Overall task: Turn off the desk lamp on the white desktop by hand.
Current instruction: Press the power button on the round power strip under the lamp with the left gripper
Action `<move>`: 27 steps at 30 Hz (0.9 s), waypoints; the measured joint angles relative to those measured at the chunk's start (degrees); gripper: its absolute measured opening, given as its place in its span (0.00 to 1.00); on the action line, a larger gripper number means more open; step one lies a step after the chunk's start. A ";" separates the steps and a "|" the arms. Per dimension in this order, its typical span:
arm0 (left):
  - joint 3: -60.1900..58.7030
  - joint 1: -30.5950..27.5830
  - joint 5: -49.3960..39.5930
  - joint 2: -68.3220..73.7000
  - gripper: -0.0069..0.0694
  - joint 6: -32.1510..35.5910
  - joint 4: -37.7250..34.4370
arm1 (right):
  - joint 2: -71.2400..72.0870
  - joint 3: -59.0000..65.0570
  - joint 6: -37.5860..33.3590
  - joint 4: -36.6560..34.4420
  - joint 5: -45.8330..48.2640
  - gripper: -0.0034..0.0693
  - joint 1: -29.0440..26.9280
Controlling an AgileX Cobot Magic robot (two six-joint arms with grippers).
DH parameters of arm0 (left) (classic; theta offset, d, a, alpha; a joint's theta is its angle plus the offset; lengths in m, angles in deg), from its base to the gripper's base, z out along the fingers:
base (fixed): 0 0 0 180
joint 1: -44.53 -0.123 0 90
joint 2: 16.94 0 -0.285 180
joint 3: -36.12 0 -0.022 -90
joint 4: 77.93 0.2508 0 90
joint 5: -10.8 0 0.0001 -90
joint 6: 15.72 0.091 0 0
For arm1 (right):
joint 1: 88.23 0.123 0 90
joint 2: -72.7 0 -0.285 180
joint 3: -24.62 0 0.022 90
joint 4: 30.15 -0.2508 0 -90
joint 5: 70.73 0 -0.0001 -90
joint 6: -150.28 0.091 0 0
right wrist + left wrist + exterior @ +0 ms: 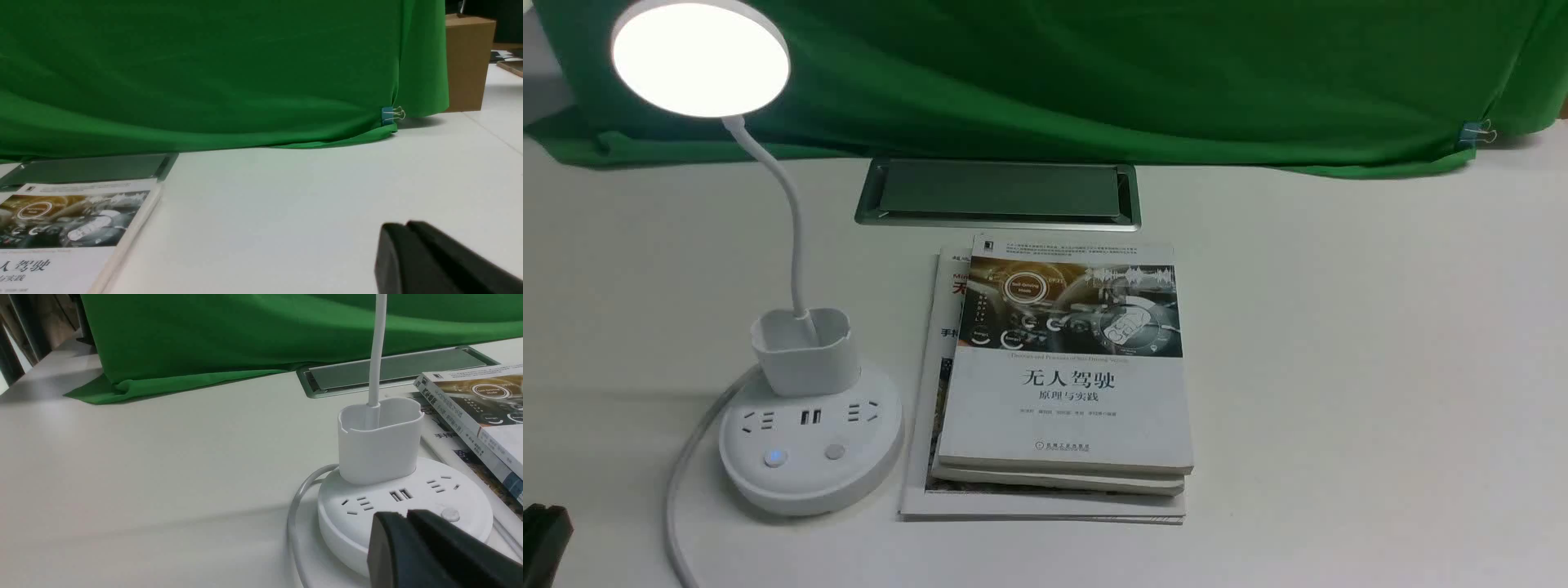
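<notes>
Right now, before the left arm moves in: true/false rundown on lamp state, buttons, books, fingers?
1. The desk lamp is lit. True; its lamp head glows.
2. Both buttons on the base glow. False: only the left button glows blue; the right button is dark.
3. The book stack lies right of the base. True.
4. The left fingers press a button. False: they hover short of the base, apart from it in the front view.
5. The right fingers are away from the lamp. True: they are over bare white desktop.
</notes>
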 joint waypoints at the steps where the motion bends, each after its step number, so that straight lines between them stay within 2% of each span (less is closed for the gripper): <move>1: 0.00 0.00 0.00 0.00 0.12 0.00 0.00 | 0.00 0.00 0.00 0.00 0.00 0.10 0.00; 20: 0.00 0.00 0.91 0.00 0.12 0.00 -0.25 | 0.00 0.00 0.00 0.00 0.00 0.10 0.00; 24: 0.00 0.00 3.54 0.00 0.12 0.00 -1.55 | 0.00 0.00 0.00 0.00 0.00 0.10 0.00; 27: 0.00 0.00 9.54 0.00 0.12 -1.31 -6.57 | 0.00 0.00 0.00 0.00 0.00 0.10 0.00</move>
